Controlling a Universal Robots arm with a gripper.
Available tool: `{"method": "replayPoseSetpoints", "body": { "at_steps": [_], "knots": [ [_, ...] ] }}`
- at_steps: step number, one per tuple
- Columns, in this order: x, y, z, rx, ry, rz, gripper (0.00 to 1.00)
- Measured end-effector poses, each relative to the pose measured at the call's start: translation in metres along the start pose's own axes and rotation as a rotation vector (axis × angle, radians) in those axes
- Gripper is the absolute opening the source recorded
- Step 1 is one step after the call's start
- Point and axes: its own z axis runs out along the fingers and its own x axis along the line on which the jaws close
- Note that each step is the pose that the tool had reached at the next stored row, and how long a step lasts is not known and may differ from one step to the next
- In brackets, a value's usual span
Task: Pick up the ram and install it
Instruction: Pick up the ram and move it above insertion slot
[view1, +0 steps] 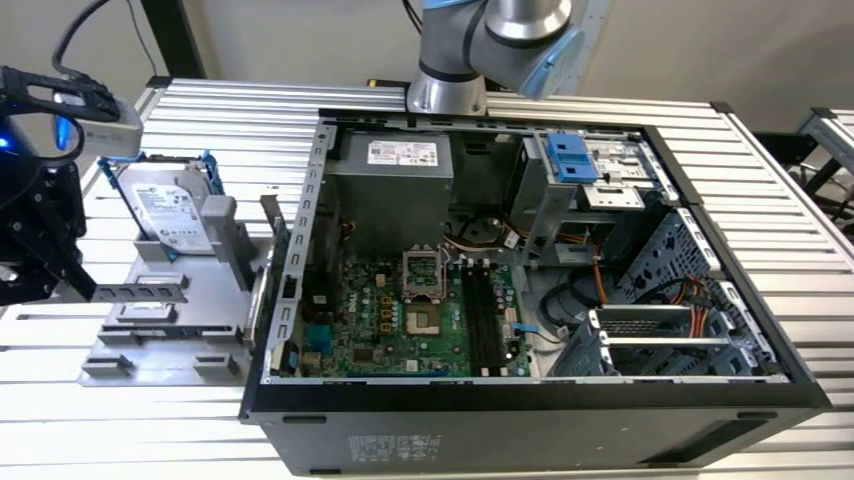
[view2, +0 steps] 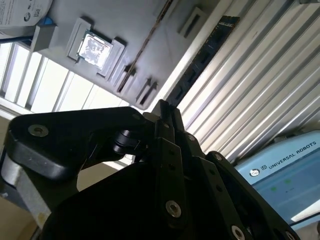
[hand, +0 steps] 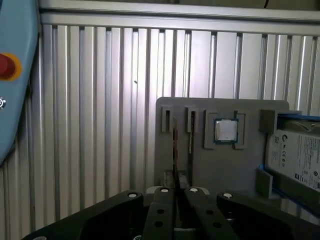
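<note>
Spanning the whole scene is a ribbed metal desk (view1: 240, 100), with an open computer case (view1: 534, 425) lying on its side at centre. Arm (view1: 447, 75) is rooted at the desk's far edge behind the case; its links rise out of the top of the exterior view. Grey tray (hand: 225, 170) sits just beside the case, on the exterior view's left, with a hard drive (view1: 167, 215) propped at its far end.

Gripper (hand: 178, 187) hangs over the tray's slotted end and points down at it in both wrist views. Fingers (hand: 162, 212) are drawn close together, with the ram between them.

Ram (view2: 202, 62) is a long dark stick held above the tray's end away from the hard drive, past a small square chip (hand: 226, 131). It seems to hang with a long edge down, with its row of chips facing the second wrist view. There is no gap between it and the fingertips.

Judged light, thin, stiff and fragile: the board could crack if twisted, and the contact edge is best left alone. The soundest hold looks to be across the two flat faces, near mid-length, at the upper edge.
</note>
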Motion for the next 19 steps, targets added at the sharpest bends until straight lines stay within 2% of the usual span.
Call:
{"method": "replayPoseSetpoints", "body": {
  "at_steps": [19],
  "knots": [
    [-0.0011,0.0004,-0.0420,0.0001,-0.0001,0.000,0.00]
  ]
}}
